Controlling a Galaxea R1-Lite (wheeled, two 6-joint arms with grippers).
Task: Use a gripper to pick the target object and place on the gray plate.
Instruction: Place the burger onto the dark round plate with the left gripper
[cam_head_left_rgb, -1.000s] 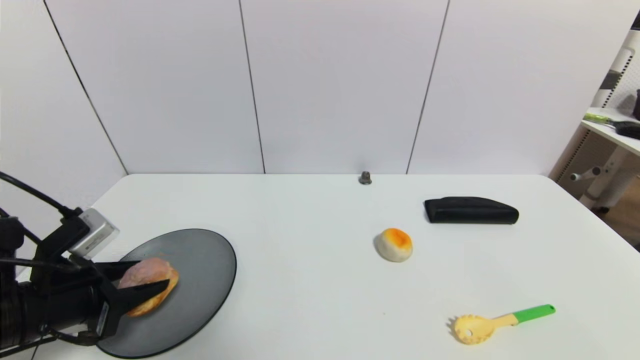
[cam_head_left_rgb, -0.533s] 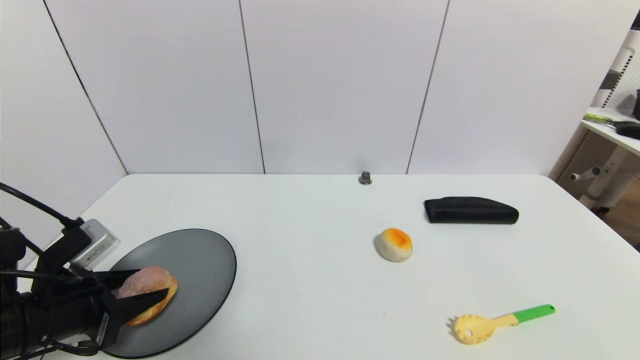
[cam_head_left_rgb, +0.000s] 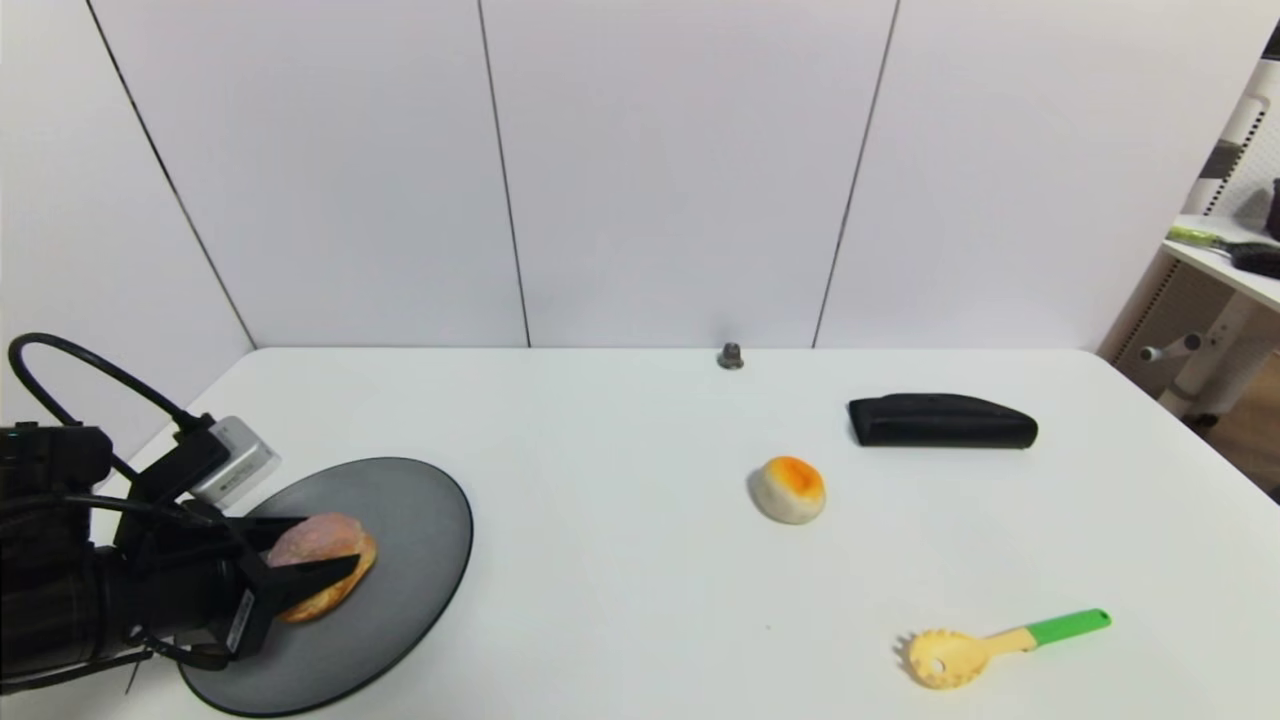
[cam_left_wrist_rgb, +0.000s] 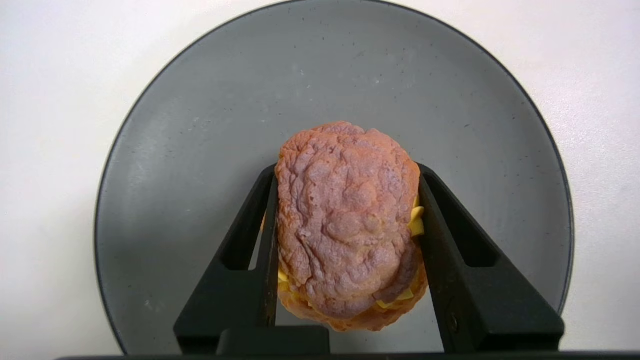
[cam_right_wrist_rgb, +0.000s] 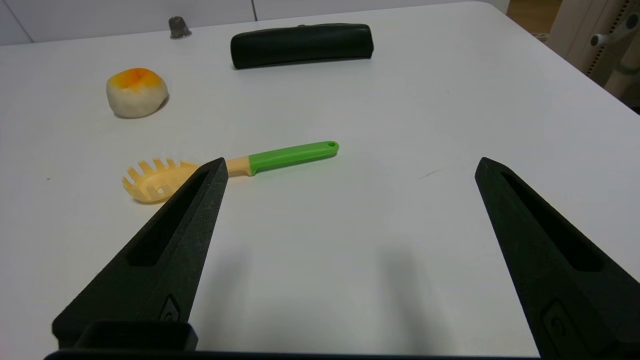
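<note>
The cream puff (cam_head_left_rgb: 325, 565), with a pinkish-purple top, yellow filling and orange-brown base, is held between the two black fingers of my left gripper (cam_head_left_rgb: 320, 552) over the gray plate (cam_head_left_rgb: 420, 520) at the table's left front. In the left wrist view the puff (cam_left_wrist_rgb: 345, 225) is squeezed between the fingers of the left gripper (cam_left_wrist_rgb: 345, 172), above the middle of the plate (cam_left_wrist_rgb: 350, 65). I cannot tell whether it touches the plate. My right gripper (cam_right_wrist_rgb: 350, 165) is open and empty above bare table at the right; it is out of the head view.
A whitish bun with an orange top (cam_head_left_rgb: 789, 489) sits mid-table. A black pouch (cam_head_left_rgb: 940, 422) lies at the back right. A yellow pasta spoon with a green handle (cam_head_left_rgb: 1000, 645) lies at the front right. A small metal knob (cam_head_left_rgb: 730, 356) stands at the back edge.
My left gripper, still holding the puff, dipped toward the plate and then moved forward toward the plate's middle. The right arm and the other objects have not moved.
</note>
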